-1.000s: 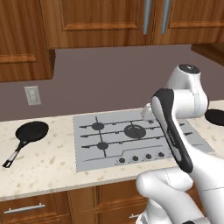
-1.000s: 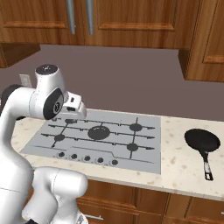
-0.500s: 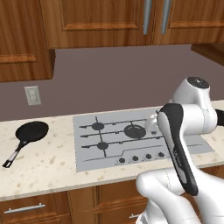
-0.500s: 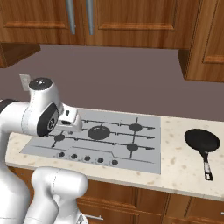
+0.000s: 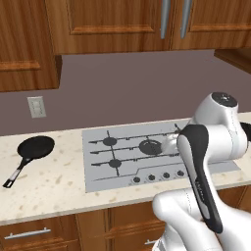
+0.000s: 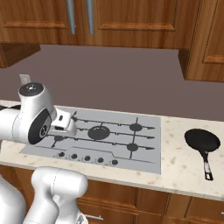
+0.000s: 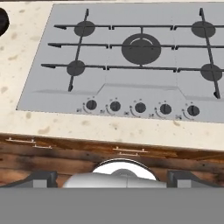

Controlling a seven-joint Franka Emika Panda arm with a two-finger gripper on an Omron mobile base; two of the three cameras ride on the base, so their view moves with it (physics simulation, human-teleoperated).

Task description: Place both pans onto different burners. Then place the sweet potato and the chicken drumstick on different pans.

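Note:
One black pan (image 5: 37, 146) lies on the counter left of the cooktop, handle toward the front left. The other pan (image 6: 202, 140) lies right of the cooktop, handle toward the front. The burners (image 7: 141, 48) carry nothing on their grates; the big middle burner (image 6: 99, 132) is the nearest to my white hand (image 6: 62, 124). My gripper (image 7: 112, 180) hangs above the cooktop's front edge, open, with nothing between its widely spread fingertips (image 7: 41, 178). The left pan's rim (image 7: 1, 21) shows at the hand view's top left corner. The sweet potato and the chicken drumstick are out of view.
The grey steel cooktop (image 5: 100, 175) has a row of small knobs (image 7: 140, 107) along its front. A speckled beige counter (image 5: 54, 188) runs on both sides of it. Wooden wall cabinets (image 6: 131, 19) hang above, drawers (image 7: 57, 153) sit below the counter edge.
The arm has folded lower and the hand has sunk toward the cooktop's front. The jaws stay wide apart. Both pans lie where they were.

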